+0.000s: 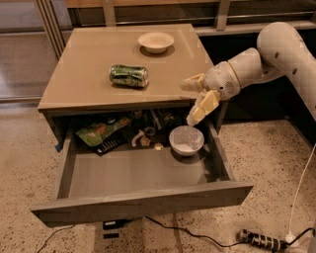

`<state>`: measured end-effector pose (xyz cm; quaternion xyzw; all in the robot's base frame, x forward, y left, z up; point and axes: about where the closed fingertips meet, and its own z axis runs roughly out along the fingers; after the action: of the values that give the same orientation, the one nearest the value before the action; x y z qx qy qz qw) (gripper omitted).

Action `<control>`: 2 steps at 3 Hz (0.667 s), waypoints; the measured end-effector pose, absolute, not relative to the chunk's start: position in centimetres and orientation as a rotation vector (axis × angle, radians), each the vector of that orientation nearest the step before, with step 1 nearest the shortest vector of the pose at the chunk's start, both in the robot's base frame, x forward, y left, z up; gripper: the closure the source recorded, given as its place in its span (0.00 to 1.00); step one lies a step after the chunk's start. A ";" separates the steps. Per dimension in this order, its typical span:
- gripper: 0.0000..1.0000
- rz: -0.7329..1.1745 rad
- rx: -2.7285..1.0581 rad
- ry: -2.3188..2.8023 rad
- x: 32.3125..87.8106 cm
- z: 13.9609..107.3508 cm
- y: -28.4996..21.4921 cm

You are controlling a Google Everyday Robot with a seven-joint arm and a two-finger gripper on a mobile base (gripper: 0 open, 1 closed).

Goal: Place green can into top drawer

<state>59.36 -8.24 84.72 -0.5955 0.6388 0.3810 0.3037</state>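
Task barely begun: top drawer (133, 174) stands open, green can (128, 75) ungrasped, lying on side on cabinet top (81, 74). Gripper (196, 97) at top's 3 o'clock edge, claw released, empty; can at its 10 o'clock. Drawer holds white bowl (186, 140), green snack bag (96, 132), small clutter at 12 o'clock.

So, the gripper (186, 103) was held with its fingers spread, right at the front right corner of the tan cabinet top (89, 84). Beyond the open drawer below the jaws was speckled terrazzo floor (276, 173), beige with dark flecks. A power strip (260, 240) could be seen lying down and to the right of the jaws, with a black cable (197, 237) run toward the cabinet's underside. A white cord (300, 197) was draped further right. Behind the jaws, wooden rails (222, 10) were set against a dark recess, and pale metal framing (47, 20) was seen far left.
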 end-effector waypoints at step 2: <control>0.00 0.943 -1.564 1.668 66.7 85.8 -6.6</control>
<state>66.69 -6.60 85.79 -0.5974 0.6371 0.3602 0.3278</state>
